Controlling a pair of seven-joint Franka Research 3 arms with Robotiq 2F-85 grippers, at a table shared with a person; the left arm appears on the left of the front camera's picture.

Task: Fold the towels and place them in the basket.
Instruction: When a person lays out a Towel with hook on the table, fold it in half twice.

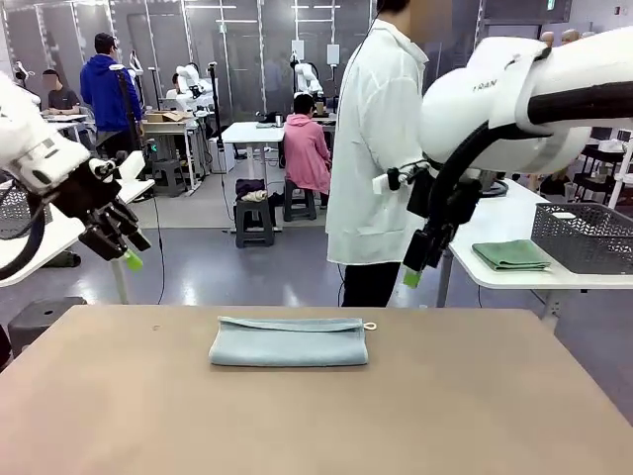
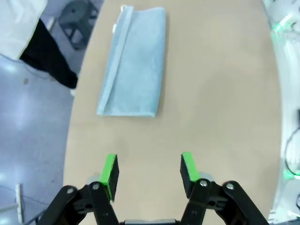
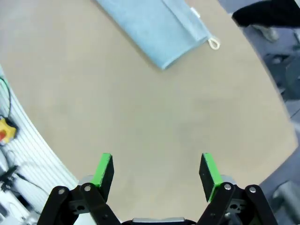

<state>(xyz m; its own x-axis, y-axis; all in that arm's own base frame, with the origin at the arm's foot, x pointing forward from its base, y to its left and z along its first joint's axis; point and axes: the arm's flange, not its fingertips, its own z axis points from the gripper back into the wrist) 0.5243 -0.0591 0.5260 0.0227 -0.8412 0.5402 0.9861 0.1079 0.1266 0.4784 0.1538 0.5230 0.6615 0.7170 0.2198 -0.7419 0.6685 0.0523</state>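
Terry towel (image 1: pixel 289 341) looks soft, light and floppy, so you'd best pinch its folded long edge; your left gripper (image 2: pixel 149 169) hangs part open and right gripper (image 3: pixel 157 171) spread wide, both holding nothing.

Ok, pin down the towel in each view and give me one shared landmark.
Front view: towel mid-table, near the far edge.
Left wrist view: towel upper left of centre, running up the picture.
Right wrist view: towel at the top, cut by the frame.
Landmark: the far edge runs beside the towel in all three.
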